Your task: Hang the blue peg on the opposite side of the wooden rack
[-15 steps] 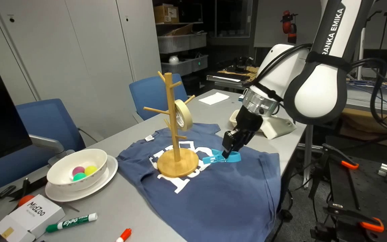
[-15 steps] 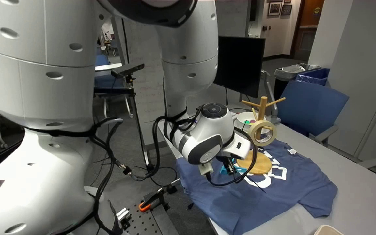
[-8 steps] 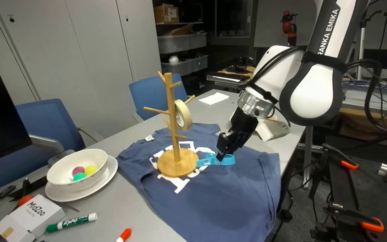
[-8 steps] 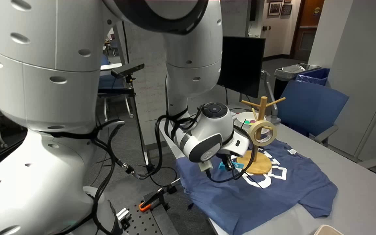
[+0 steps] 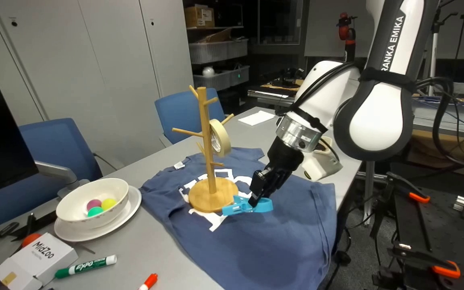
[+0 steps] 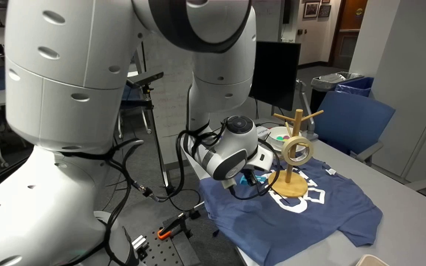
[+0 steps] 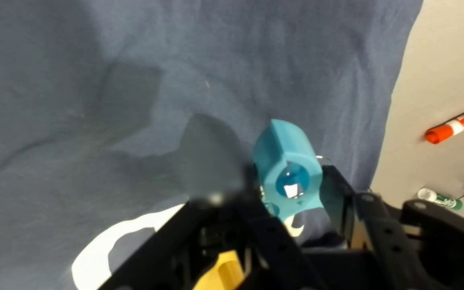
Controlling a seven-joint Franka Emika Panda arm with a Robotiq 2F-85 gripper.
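The wooden rack stands upright on a blue shirt, its angled arms spread around the post and its round base flat on the cloth. A tape roll hangs on one of those arms. Low over the shirt, at the near edge of the base in an exterior view, is the blue peg, lying roughly level. My gripper is shut on it, coming down at a slant. Seen from the wrist, the peg is pinched between both fingers, its ring end facing the camera; the left finger is blurred.
The shirt covers much of the table. A white bowl with several coloured balls sits on a plate. Nearby lie a green marker, a red marker and a white box. A cable loops beside the wrist.
My gripper has carried the peg left and lower in an exterior view, from beside the base to in front of its edge. The rack and tape roll stayed put.
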